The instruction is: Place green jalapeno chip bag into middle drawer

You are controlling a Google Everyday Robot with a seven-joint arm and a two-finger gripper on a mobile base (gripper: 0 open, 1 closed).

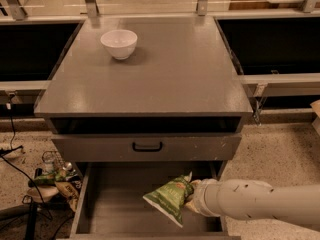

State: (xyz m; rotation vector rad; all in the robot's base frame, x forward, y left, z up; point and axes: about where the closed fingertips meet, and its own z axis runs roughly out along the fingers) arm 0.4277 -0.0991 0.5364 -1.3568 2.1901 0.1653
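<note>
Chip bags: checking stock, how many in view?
1: the green jalapeno chip bag, held by the gripper over the middle drawer. Floor clutter at left may hide more.

With the tool (pixel 191 200) low at the front, a white bowl (pixel 119 43) stands on the bench (pixel 170 79) far behind and left; floor clutter (pixel 54 181) lies well left.

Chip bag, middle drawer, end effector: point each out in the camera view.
green jalapeno chip bag (pixel 169 196): camera view, middle of the green foil face.
middle drawer (pixel 117 199): camera view, bare floor left of the bag.
end effector (pixel 191 198): camera view, at the bag's right edge, over the drawer, gripping it.
</note>
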